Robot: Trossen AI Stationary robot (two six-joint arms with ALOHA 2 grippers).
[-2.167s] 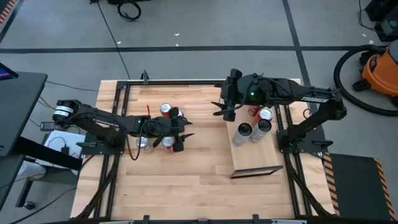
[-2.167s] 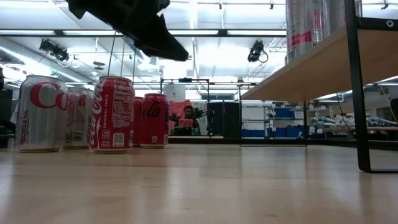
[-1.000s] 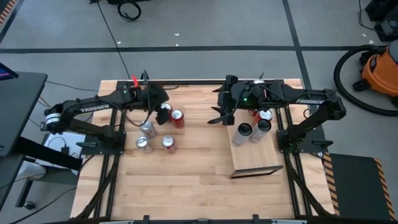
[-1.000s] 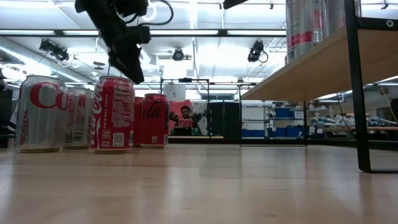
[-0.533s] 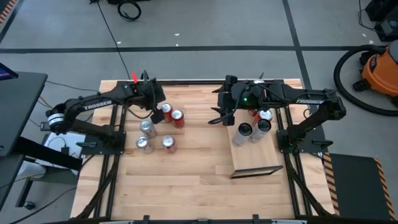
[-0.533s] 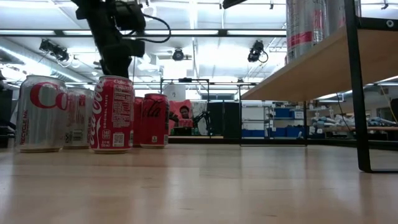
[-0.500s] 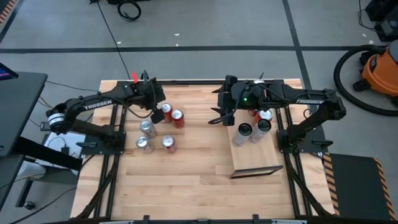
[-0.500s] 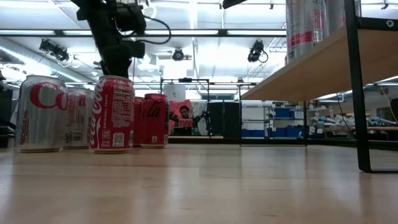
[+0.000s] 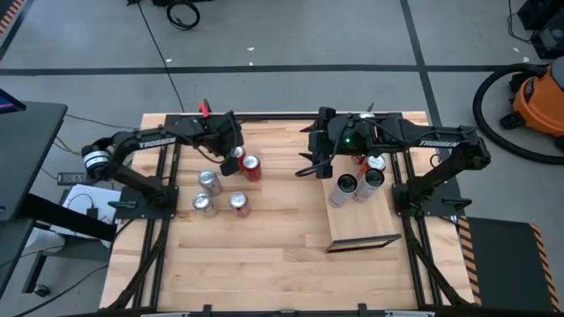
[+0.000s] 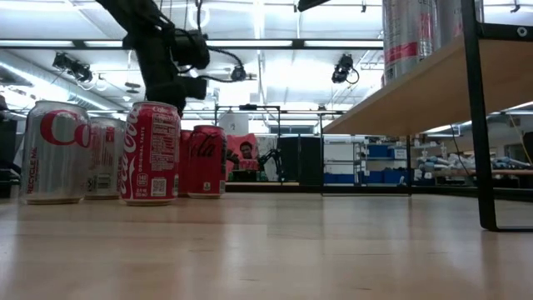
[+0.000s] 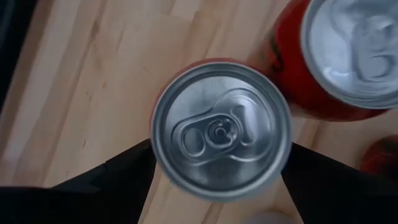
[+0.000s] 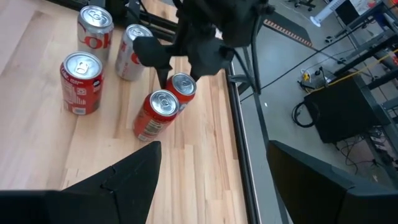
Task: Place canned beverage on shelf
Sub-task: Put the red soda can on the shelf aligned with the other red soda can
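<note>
Where it hung beside the cans, the left gripper (image 9: pixel 234 155) (fingers spread) now straddles one red can (image 11: pixel 221 129).

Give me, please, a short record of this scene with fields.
Left hand: open, over the upright red aluminium can, one finger on each side
Right hand: open, empty, hovering beside the light-wood shelf board
Shelf cans: several upright at its far end
Table cans: five upright, three red, two silver
</note>
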